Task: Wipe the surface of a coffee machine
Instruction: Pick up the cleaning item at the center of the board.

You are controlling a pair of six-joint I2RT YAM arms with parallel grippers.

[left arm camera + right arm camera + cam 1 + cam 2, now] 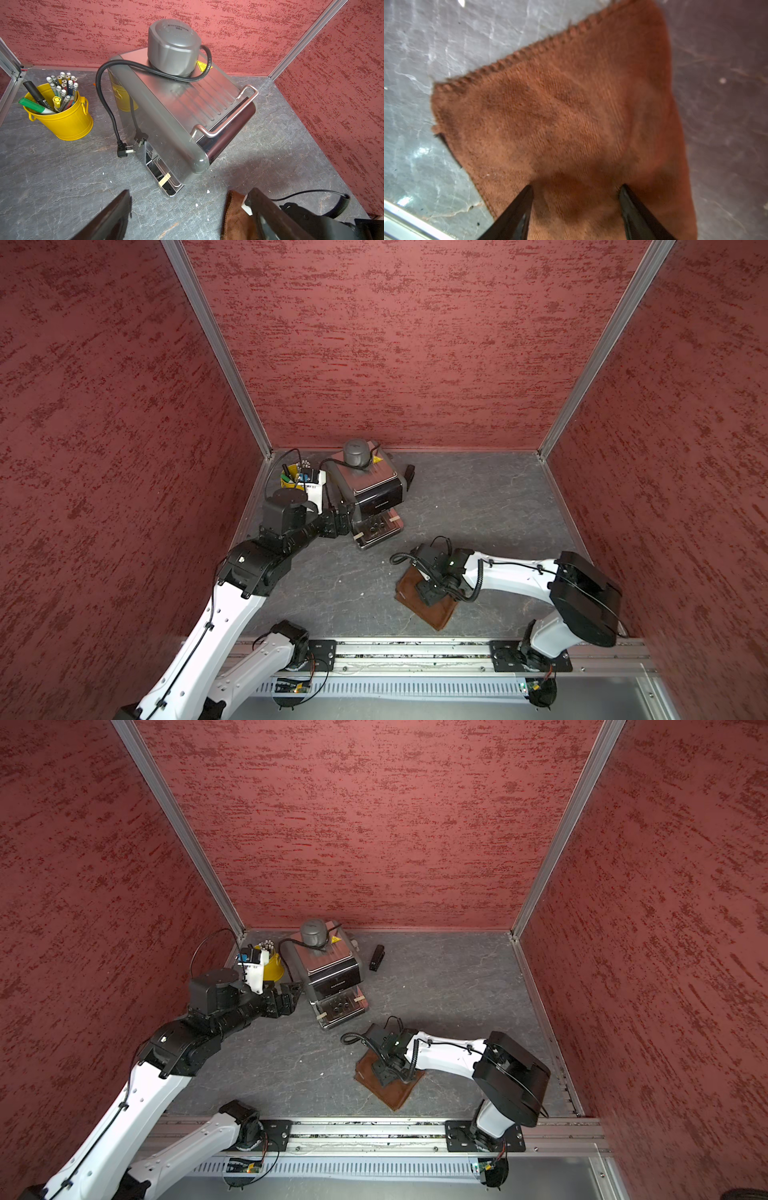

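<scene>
The coffee machine (372, 485) is standing upright toward the rear-left corner of the tabletop (478, 510), just beside a yellow bucket (66, 122) of pens. Its black cord (112, 118) is looping over the top around the grey domed cap (172, 47), and the plug is hanging down one side. The body is looking boxy, rigid and probably heavy enough to stay put under light rubbing. Its polished steel panels are likely slippery, and the loose cord is inviting a snag. It is judged better braced low on a flat side wall than lifted. A brown cloth (560, 114) is lying flat nearer the front of the tabletop, well apart from the machine. It is looking soft, limp and light, and is best pinched at a raised fold. The right arm is reaching inward with its wrist bent down. The right tool (576, 188) is pointing down onto the cloth with jaws apart, both tips pressing into the pile and nothing yet pinched between them. The left arm is stretching forward, and the left tool (189, 192) is hovering high beside the machine, jaws spread wide and empty.
</scene>
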